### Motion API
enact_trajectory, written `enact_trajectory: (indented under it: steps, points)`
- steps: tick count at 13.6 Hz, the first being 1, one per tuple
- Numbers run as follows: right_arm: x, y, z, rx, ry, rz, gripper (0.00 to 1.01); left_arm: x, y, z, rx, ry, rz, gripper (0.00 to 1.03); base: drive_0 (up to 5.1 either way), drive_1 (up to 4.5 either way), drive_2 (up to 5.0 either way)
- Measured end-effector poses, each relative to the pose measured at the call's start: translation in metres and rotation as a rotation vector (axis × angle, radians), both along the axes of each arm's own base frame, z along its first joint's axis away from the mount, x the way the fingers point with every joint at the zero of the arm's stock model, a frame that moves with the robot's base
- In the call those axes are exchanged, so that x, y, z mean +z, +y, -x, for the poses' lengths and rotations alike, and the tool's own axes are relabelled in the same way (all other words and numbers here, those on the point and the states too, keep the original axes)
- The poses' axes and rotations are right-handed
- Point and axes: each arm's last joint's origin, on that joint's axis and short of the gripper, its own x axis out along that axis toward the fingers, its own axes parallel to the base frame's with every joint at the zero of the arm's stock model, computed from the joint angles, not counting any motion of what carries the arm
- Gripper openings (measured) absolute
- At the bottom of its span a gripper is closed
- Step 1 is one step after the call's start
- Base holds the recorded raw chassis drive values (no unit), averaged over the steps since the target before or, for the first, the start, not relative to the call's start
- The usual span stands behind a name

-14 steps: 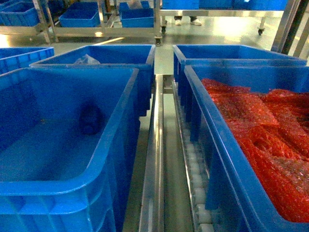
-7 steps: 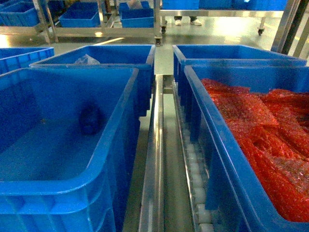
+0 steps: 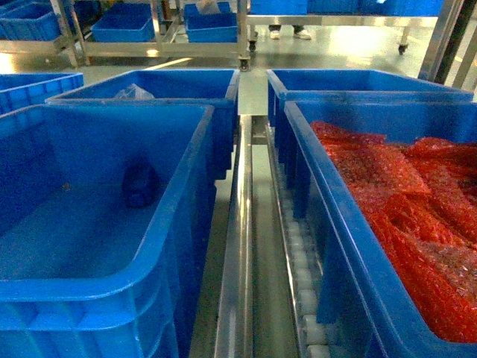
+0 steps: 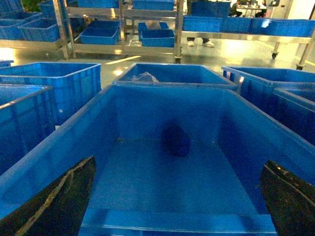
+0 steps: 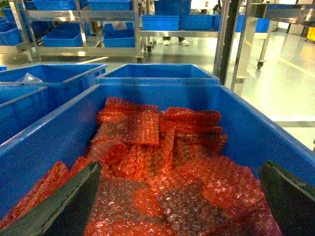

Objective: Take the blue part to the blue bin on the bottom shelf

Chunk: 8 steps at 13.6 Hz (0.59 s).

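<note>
Wide-open left gripper hangs over the near rim of the big bright-blue ribbed plastic crate, small dark-blue roundish part dead ahead on its floor, right gripper equally spread above red bubble-wrap bags.

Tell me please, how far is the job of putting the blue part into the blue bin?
Done, it seems: the blue part lies on the floor of the blue bin, by its far wall. In hand: nothing. The left tool is open over the bin's near rim; the right tool is open over the crate of red bags. Left: apparently nothing.
</note>
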Motion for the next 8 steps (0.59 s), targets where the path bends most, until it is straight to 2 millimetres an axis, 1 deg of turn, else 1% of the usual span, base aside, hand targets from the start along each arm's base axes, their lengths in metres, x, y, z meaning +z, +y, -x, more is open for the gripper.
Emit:
enact_trajectory:
  steps: [8]
  points:
    - [0.0, 0.0, 0.0, 0.0, 0.0, 0.0, 0.98, 0.0, 0.0, 0.0, 0.0, 0.0, -0.001, 0.98, 0.0, 0.0, 0.0]
